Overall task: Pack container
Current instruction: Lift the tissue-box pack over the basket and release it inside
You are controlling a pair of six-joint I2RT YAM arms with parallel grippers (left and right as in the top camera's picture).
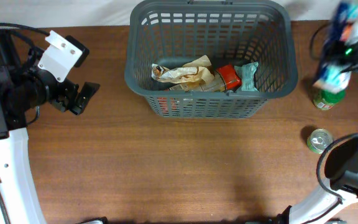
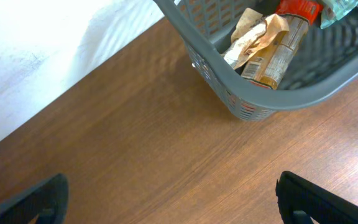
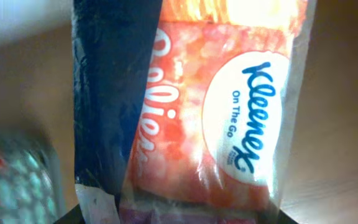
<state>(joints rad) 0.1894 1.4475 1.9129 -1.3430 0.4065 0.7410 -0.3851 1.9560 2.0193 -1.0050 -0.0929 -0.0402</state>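
1. Squarely at the far middle of the wooden table (image 1: 166,168) stands the container, a dark grey slotted shopping basket (image 1: 211,94), upright, with its far edge near the table's back edge.
2. Inside the basket, along its near wall, lie 3 things in a row: a crumpled tan-and-white wrapper (image 1: 182,73), a red-capped jar (image 1: 227,76) on its side, and a teal packet (image 1: 248,76) at the right end.
3. The left pincer (image 2: 176,208) hovers over bare table to the left of the basket, well apart from it. Its 2 dark fingertips (image 2: 36,202) sit at opposite edges of the left wrist view, so the jaws are spread wide and hold nothing.
4. The right pincer (image 1: 337,65) is blurred in the overhead view, to the right of the basket and outside it.
5. In the right wrist view an orange Kleenex On The Go tissue pack (image 3: 229,124) fills the frame, with a dark blue band of packaging along its left side. The jaws appear closed partway on the pack.
6. Just below the right pincer, a green-and-white bottle (image 1: 325,98) stands on the table, too blurred to read.
7. Nearer the front edge on the right, a small round tin can (image 1: 319,140) stands apart from the basket.
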